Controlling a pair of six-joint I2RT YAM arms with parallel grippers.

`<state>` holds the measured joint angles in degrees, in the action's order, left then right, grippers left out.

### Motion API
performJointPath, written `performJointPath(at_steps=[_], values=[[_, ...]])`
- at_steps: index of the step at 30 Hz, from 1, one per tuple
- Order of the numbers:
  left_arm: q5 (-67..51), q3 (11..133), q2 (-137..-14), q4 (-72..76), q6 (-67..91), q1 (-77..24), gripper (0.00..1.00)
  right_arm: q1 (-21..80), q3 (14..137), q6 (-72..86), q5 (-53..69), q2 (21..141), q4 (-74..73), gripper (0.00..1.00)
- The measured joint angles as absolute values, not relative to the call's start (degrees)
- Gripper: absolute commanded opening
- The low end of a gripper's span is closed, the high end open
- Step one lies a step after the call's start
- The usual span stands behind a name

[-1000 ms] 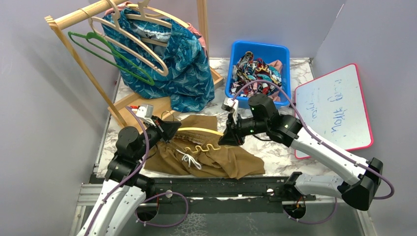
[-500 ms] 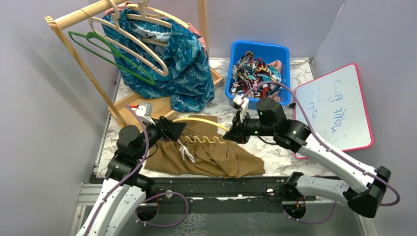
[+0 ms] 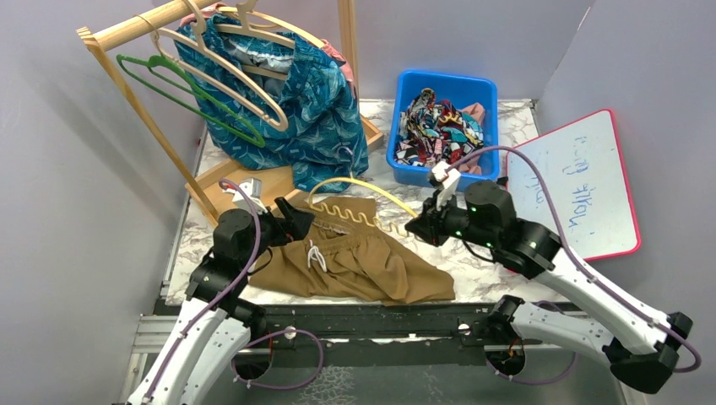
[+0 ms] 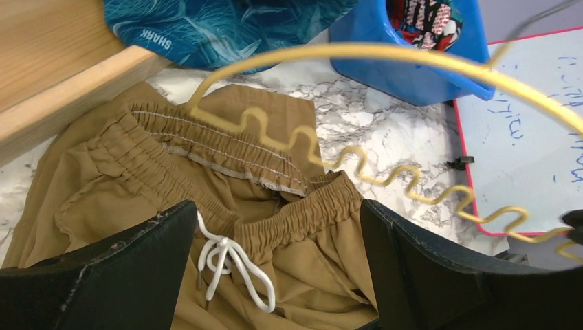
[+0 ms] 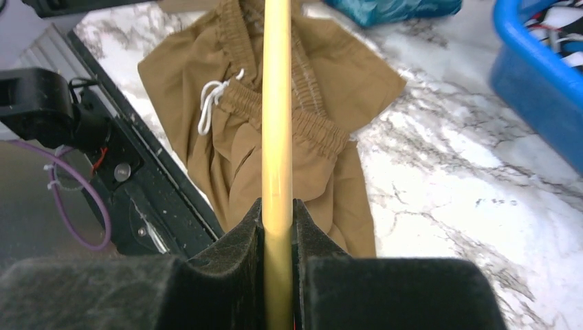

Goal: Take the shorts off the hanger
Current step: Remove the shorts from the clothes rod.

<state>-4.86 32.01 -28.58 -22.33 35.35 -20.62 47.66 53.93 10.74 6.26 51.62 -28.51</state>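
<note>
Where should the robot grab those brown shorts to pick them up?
Pinch the bunched elastic waistband beside the white drawstring, coming down from above. The brown shorts lie flat on the table, so that thick ridge is probably the easiest fold to catch.

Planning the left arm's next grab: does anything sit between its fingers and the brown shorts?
Nothing directly: the left gripper hangs open over the brown shorts. The yellow hanger, clamped by the right gripper, crosses over the waistband farther out.

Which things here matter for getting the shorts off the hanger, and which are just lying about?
In the job: brown shorts, yellow hanger, right gripper, left gripper.
Lying about: whiteboard, blue bin, teal shorts.
</note>
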Motion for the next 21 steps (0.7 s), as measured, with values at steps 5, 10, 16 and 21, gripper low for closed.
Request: performJointPath(at_steps=[5, 10, 16, 21], values=[[-2.9, 30.9, -29.3, -22.9, 35.9, -20.6, 0.91, 47.7, 54.2, 10.8, 3.6, 46.0, -29.1, 0.01], [-2.4, 30.2, -31.5, -23.3, 36.4, -20.6, 0.91, 47.6, 54.2, 10.7, 3.3, 44.1, -28.7, 0.01], [-2.4, 31.4, -30.7, -24.5, 33.4, -20.6, 0.94, 47.6, 54.3, 9.1, 3.5, 45.4, -24.8, 0.01], [-2.5, 33.4, -26.3, -24.4, 26.7, -20.6, 0.95, 47.6, 54.3, 6.0, 3.5, 49.3, -19.8, 0.02]])
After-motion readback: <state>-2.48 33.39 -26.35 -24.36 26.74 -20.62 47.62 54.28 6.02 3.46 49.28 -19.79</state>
